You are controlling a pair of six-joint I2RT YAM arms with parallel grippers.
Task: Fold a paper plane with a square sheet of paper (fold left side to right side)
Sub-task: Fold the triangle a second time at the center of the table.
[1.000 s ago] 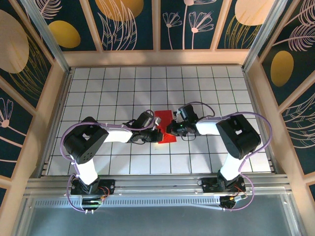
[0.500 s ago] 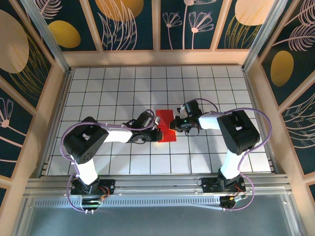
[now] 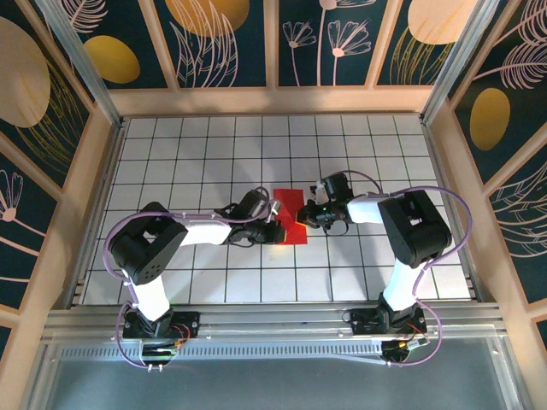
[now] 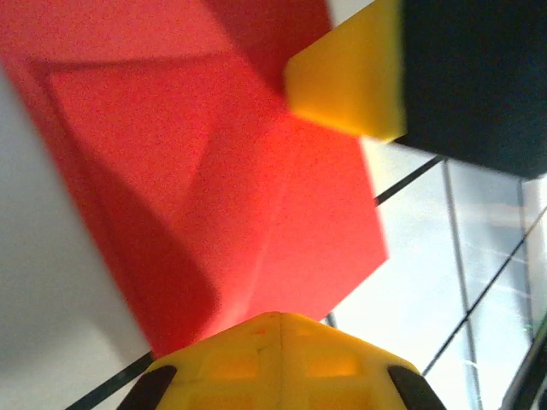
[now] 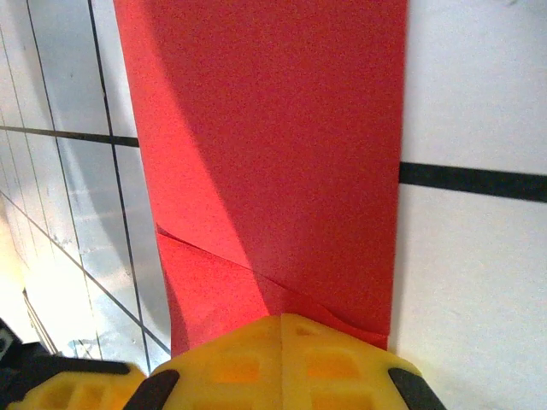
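- So the red sheet of paper [image 3: 289, 207] is lying flat around the middle of the white grid table [image 3: 188, 154]. It's a narrower strip with creases showing.
- Pretty sure the left gripper [image 3: 276, 229] is closed all the way, with its tip down on the paper's near left edge. Can't tell if it's actually pinching any paper.
- Same deal with the right gripper [image 3: 302, 219]: fingers closed, tip pressed on the paper's right edge.
- Both tips sit near each other across the strip.

On the table [image 3: 197, 154], white and gridded with thin dark lines, the square sheet of paper [image 3: 293, 235] is plain bright red. Around the table, the walls [image 3: 226, 43] are dark navy with gold discs and pale outlined flowers.
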